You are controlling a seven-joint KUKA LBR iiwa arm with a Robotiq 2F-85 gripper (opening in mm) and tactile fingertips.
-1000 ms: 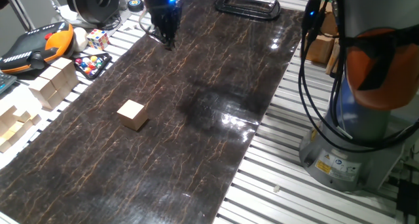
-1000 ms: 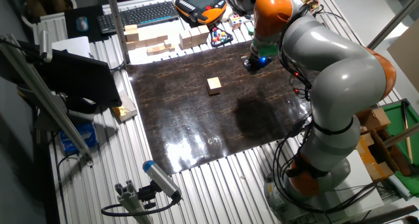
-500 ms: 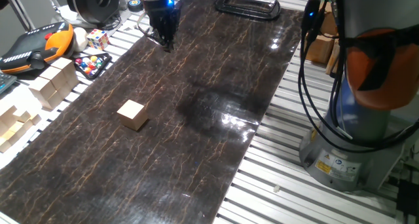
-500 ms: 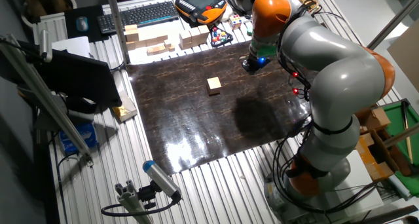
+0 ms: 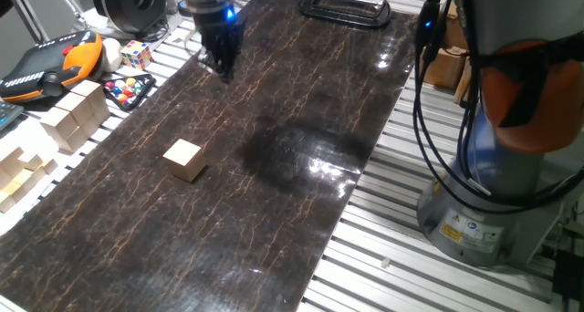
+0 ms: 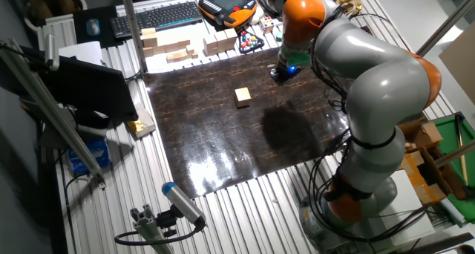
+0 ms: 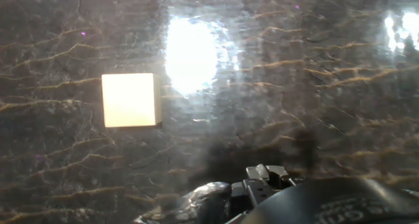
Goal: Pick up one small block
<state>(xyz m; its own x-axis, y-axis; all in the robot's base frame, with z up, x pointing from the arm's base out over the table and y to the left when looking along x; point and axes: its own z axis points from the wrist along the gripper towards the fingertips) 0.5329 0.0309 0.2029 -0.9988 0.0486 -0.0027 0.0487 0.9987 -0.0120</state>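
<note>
The small block is a plain light-tan wooden cube resting alone on the dark marbled tabletop. It also shows in the other fixed view and in the hand view, left of centre. My gripper hangs fingers-down over the far end of the dark surface, well away from the block and above it. In the other fixed view the gripper is to the right of the block. It holds nothing, and the fingers are closed. Its fingertips show at the bottom of the hand view.
Larger pale wooden blocks are stacked on the left rail area. A Rubik's cube, a tray of coloured balls and an orange-black pendant lie nearby. A black clamp sits at the far edge. The arm's base stands right.
My gripper has shifted a little to the left and nearer along the far end of the dark surface, towards the block's side. The block has not moved.
</note>
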